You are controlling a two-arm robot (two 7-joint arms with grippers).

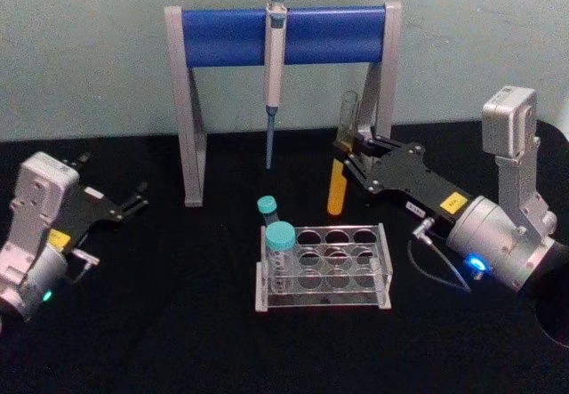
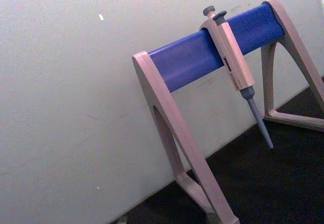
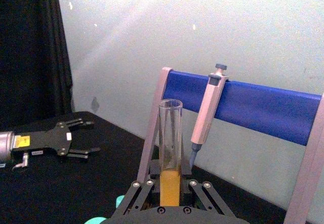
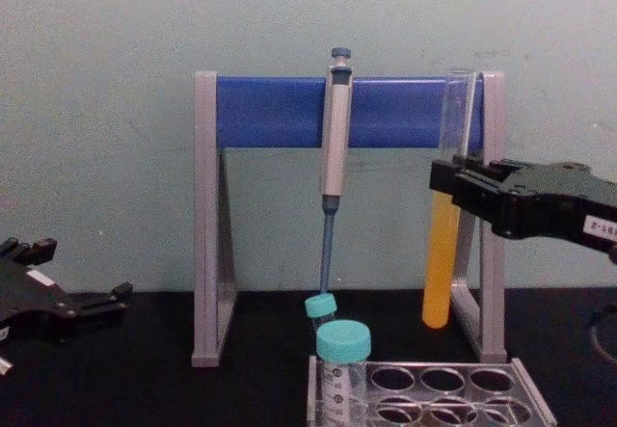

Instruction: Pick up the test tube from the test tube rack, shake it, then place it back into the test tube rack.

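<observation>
Two grippers show in the head view. The right gripper (image 1: pixel 342 156) is clamped on the tube (image 1: pixel 335 194) near mid-length. It holds the tube nearly upright, out of the rack (image 1: pixel 384 278), behind the rack's far right corner and just before the right leg of the stand (image 1: pixel 283 36). The left gripper (image 1: pixel 135 200) sits low at the table's left, fingers apart and holding nothing, well apart from the rack. Capped tubes (image 1: pixel 280 236) stand at the rack's left end, and the other holes stand open. Bare table (image 1: pixel 178 332) lies in front of the rack and on both sides. The pipette (image 1: pixel 276 56) hangs from the stand's bar between the legs.

In the left wrist view, the stand (image 2: pixel 202 57) and pipette (image 2: pixel 233 57) are set against the wall (image 2: pixel 76 82). The stand's near foot is cut off at the edge.

In the right wrist view, the tube (image 3: pixel 170 148) rises from the right gripper (image 3: pixel 170 176), its open mouth against the stand (image 3: pixel 253 105). Where the pads meet the glass is hard to make out. Farther off, the left gripper (image 3: pixel 86 139) has its fingers spread. The capped tubes (image 3: pixel 119 201) are cut by the edge.

In the chest view, the right gripper (image 4: pixel 451 178) reaches in from the right edge, its arm cut off. The tube (image 4: pixel 442 253) leans slightly, and its round bottom hangs higher than the foot of the stand (image 4: pixel 280 111). It is right of the pipette (image 4: pixel 335 138) and above the rack (image 4: pixel 532 388), whose front is cut off below. The left gripper (image 4: pixel 85 270) is partly cut off at the lower left, fingers apart.
</observation>
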